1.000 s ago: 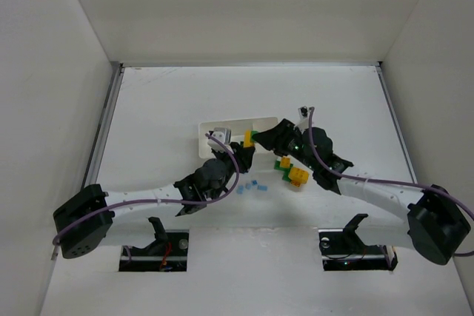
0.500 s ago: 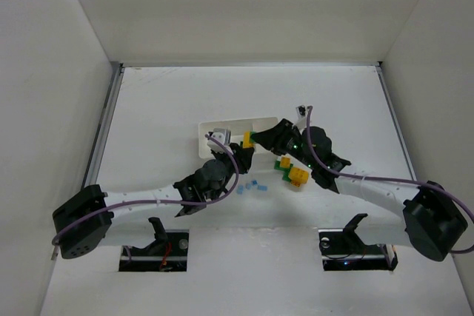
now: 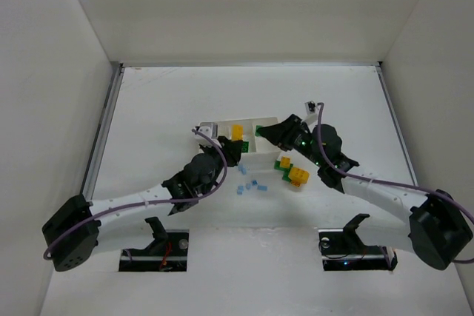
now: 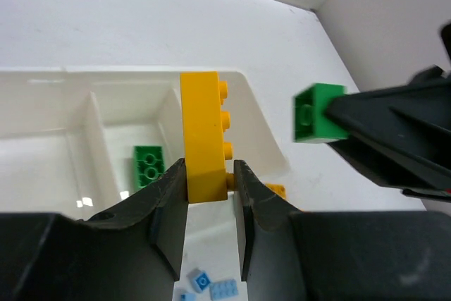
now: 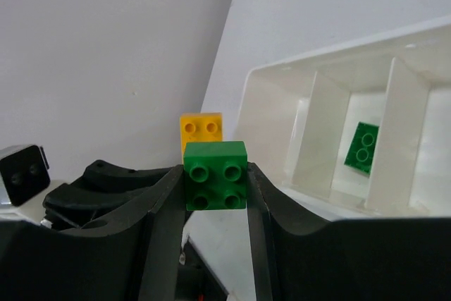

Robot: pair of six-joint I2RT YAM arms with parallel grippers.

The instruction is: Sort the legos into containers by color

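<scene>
I have a brick in each end effector. The left end effector [image 4: 209, 171] is clamped on a yellow brick [image 4: 204, 118], which stands upright with its studs facing sideways. The grip is only on its lower end. The right end effector [image 5: 215, 168] is pinching a green brick [image 5: 215, 176] squarely across two flat sides, studs toward the camera.

Both bricks are above the white tray [image 4: 42, 81]. One green piece [image 4: 148, 167] already lies in the tray's middle compartment. From the overhead view I cannot say for certain which compartment either held brick is over.

The rest of the legos are on the surface: small light blue ones [image 3: 252, 186], and a yellow-and-green cluster [image 3: 292, 171] just beside them.

These bricks look light, rigid and glossy, so I would expect them to slip or pivot rather than deform. I judge the flat side walls the best place to grip, low and centred. The yellow one, held by one end, looks likeliest to twist.
</scene>
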